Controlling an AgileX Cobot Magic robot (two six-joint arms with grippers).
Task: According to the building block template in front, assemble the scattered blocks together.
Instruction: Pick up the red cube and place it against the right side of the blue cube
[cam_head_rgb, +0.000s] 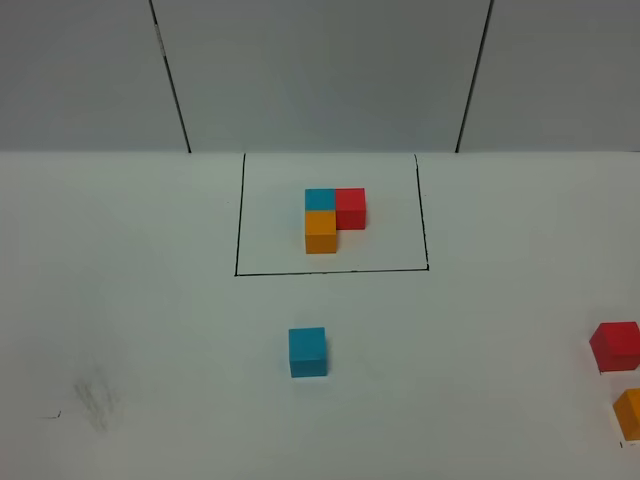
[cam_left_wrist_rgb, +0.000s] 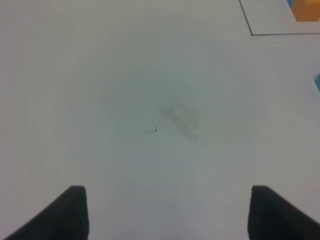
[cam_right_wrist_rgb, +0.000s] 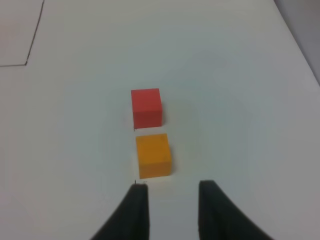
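- High view: the template (cam_head_rgb: 338, 215) sits toward the back of the white surface (cam_head_rgb: 150, 300). It's a snug L of three cubes inside a thin black frame (cam_head_rgb: 240, 215), with blue at the back, red touching its right side and orange touching its front.
- Same view: the loose blue cube (cam_head_rgb: 308, 352) is on its own in front of the frame, near the middle. The loose red cube (cam_head_rgb: 615, 346) and orange cube (cam_head_rgb: 630, 413) are way over at the right edge, well apart from the blue one, and the orange one is partly cut off. There's a grey smudge (cam_head_rgb: 95, 400) at the front left.
- Left wrist view: the left fingers (cam_left_wrist_rgb: 72, 215) are spread wide with nothing between them, over bare surface with that smudge on it. A corner of the frame and an orange bit of the template show at the picture's edge.
- Right wrist view: the right fingers (cam_right_wrist_rgb: 135, 215) have only a narrow gap and aren't gripping anything. The orange cube (cam_right_wrist_rgb: 153, 155) is just ahead of the tips, not touching them. The red cube (cam_right_wrist_rgb: 146, 107) is just beyond it, with a small gap between the two.
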